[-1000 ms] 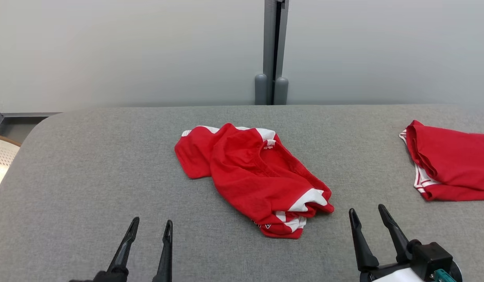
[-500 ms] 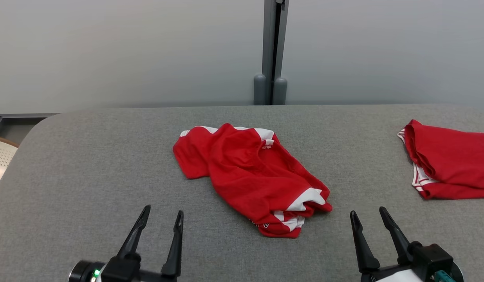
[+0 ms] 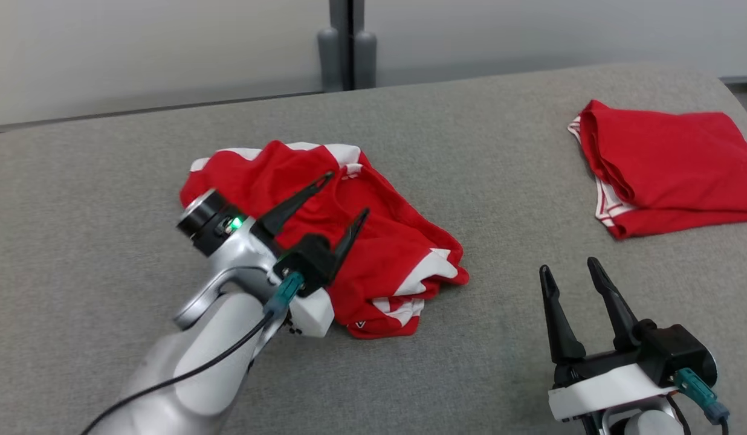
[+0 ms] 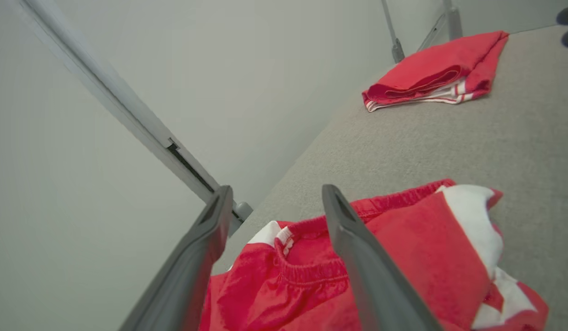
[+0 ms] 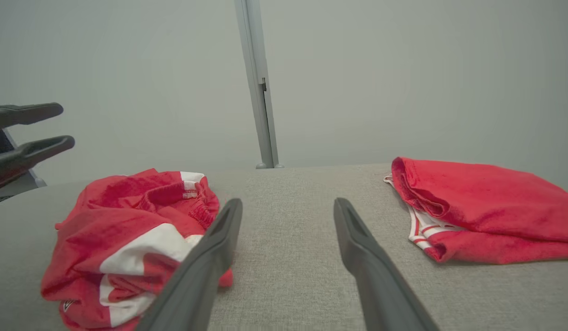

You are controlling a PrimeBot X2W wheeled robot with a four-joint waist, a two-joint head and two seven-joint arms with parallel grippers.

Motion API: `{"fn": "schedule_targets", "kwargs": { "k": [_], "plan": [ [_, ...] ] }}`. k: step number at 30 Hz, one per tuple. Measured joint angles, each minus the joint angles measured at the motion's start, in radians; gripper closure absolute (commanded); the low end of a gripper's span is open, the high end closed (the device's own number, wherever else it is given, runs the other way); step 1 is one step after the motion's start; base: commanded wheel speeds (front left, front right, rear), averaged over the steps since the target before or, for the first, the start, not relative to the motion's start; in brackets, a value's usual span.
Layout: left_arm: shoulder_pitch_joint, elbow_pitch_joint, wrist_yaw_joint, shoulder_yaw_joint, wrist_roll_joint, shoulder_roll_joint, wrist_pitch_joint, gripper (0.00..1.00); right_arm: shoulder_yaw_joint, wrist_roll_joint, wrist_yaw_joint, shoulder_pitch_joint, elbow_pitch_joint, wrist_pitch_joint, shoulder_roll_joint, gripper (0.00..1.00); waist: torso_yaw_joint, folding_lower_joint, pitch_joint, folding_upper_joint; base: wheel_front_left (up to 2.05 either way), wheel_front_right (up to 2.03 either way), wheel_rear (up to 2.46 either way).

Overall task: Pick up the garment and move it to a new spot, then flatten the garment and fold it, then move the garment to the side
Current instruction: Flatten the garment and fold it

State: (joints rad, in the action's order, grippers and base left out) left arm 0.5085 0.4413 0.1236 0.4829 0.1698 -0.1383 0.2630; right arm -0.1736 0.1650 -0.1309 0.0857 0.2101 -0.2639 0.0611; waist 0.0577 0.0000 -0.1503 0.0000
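One crumpled red garment (image 3: 404, 248), grey woven tabletop (image 3: 107, 181)

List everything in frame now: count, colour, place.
crumpled garment: 1, red with white panels, middle of the table
folded garment: 1, red with white striped trim, far right of the table
table: 1, grey fabric top
post: 1, grey, upright against the pale wall behind the table
left gripper: 1, black fingers on a silver arm, open, over the crumpled garment
right gripper: 1, black fingers, open, lower right over bare table
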Motion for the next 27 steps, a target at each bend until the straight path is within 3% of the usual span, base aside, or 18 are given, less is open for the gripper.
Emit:
{"fn": "schedule_targets", "kwargs": {
  "k": [6, 13, 19, 27],
  "plan": [
    [0.228, 0.243, 0.005, 0.218, 0.056, 0.01, 0.0, 0.0, -0.004, -0.002, 0.0, 0.034, -0.001, 0.0, -0.002, 0.0, 0.075, 0.0, -0.083, 0.0, 0.0, 0.0, 0.0],
    [0.368, 0.449, 0.006, 0.454, -0.038, 0.036, 0.0, 0.0, -0.008, -0.002, 0.0, 0.063, -0.005, 0.0, -0.005, 0.0, 0.134, 0.0, -0.152, 0.0, 0.0, 0.0, 0.0],
    [0.399, 0.454, 0.006, 0.601, -0.137, 0.044, 0.0, 0.0, 0.006, -0.002, 0.0, 0.068, -0.009, 0.0, -0.005, 0.0, 0.136, 0.0, -0.163, 0.0, 0.0, 0.0, 0.0],
    [0.381, 0.305, 0.006, 0.673, -0.154, -0.031, 0.0, 0.0, 0.026, -0.01, 0.0, 0.057, -0.02, 0.0, -0.005, 0.0, 0.121, 0.0, -0.157, 0.0, 0.0, 0.0, 0.0]
  ]
}}
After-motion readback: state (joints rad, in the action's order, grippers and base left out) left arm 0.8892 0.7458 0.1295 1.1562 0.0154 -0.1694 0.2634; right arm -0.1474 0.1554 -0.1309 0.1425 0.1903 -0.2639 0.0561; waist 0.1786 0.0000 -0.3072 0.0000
